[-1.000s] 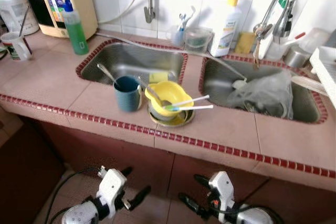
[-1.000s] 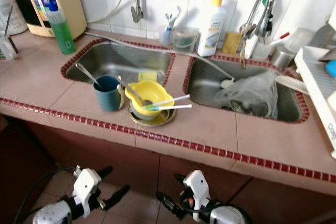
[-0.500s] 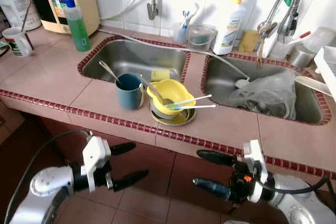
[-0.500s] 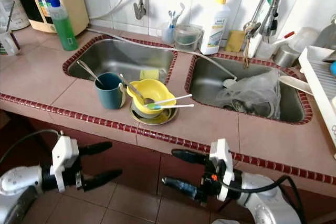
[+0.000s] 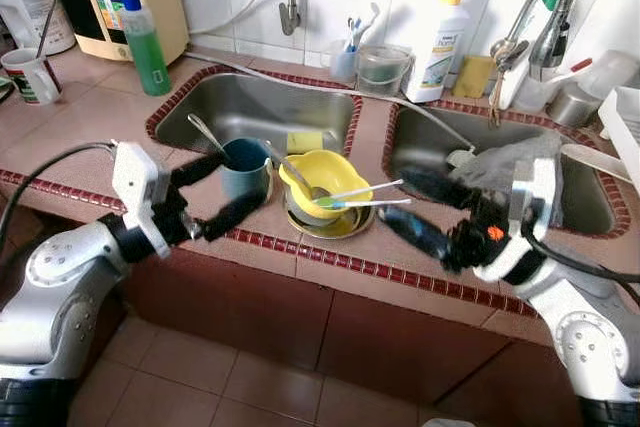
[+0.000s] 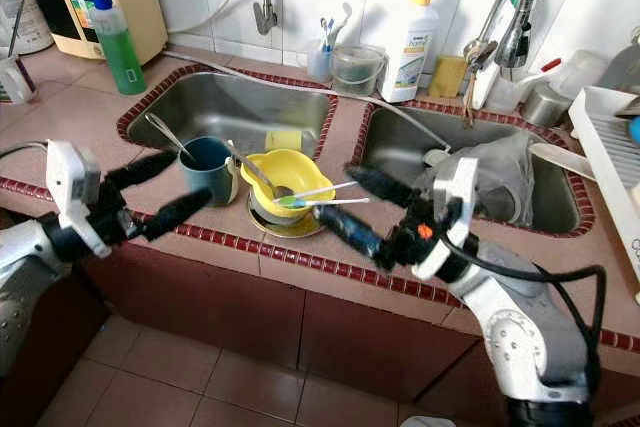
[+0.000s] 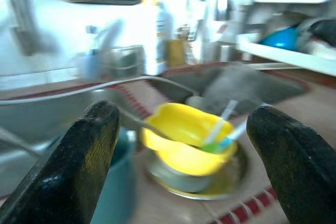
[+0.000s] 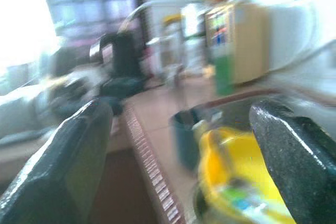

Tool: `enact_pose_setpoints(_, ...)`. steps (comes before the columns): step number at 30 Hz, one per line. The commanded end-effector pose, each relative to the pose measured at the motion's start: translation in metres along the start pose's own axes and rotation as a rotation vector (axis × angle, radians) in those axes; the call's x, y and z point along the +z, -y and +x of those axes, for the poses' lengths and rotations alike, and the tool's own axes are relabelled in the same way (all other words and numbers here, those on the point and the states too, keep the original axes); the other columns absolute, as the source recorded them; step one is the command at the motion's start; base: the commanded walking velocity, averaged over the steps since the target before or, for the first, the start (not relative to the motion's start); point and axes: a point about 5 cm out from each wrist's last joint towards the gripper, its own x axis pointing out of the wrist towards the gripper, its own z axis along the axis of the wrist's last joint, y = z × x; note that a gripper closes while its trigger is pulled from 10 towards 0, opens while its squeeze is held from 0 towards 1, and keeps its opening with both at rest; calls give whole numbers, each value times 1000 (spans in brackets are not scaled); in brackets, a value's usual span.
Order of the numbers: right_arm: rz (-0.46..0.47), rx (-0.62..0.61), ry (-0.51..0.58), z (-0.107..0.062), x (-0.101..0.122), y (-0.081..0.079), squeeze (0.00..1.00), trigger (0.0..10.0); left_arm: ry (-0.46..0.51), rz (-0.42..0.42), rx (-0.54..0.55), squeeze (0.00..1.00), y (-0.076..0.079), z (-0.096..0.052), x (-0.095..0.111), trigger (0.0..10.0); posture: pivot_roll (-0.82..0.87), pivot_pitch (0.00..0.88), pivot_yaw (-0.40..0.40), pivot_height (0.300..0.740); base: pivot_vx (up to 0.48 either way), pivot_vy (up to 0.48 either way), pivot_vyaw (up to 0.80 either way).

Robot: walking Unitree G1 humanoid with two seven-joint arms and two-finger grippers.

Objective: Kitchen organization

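A yellow bowl (image 5: 322, 175) sits on a metal plate (image 5: 352, 228) on the pink tiled counter between the two sinks, with a spoon and two white-handled utensils (image 5: 365, 197) in it. A dark teal cup (image 6: 215, 179) holding a spoon stands just left of the bowl. My left gripper (image 5: 245, 177) is open well above the counter, its fingers in front of the cup. My right gripper (image 5: 391, 195) is open just right of the bowl, pointing at it. The left wrist view shows the bowl (image 7: 184, 140) between its fingers (image 7: 79, 166), blurred.
Steel basins lie behind: the left one (image 5: 250, 107) holds a yellow sponge, the right one a grey plastic bag (image 5: 505, 167). A green soap bottle (image 5: 145, 42), a white bottle (image 5: 438, 32), a faucet (image 5: 540, 17) and a dish rack (image 6: 615, 147) line the back and right.
Both arms have risen from below the counter edge to well above the counter and closed in on the cup and bowl from either side. Both stay open.
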Motion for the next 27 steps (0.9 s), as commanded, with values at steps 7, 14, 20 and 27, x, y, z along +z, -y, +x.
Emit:
enact_pose_setpoints(7, -67, -291, 96, 3, -2, 20, 0, 10000, 37, -47, 255, 0, -14, 11, -2, 10000, 126, 0, -51, 740, 0, 0, 0)
enact_pose_setpoints(14, -123, -484, 139, 7, -6, 25, 0, 10000, 8, -49, 469, 0, -24, 12, -18, 10000, 122, 0, -46, 740, 0, 0, 0)
enact_pose_setpoints(20, -200, -619, 133, 4, -16, 26, 0, 10000, 28, -112, 541, 0, -14, 9, -30, 10000, 117, 0, -47, 740, 0, 0, 0)
enact_pose_setpoints(27, -306, -708, 148, 2, -22, 16, 0, 10000, 20, -80, 584, 0, 8, 8, -46, 10000, 123, 0, -62, 740, 0, 0, 0)
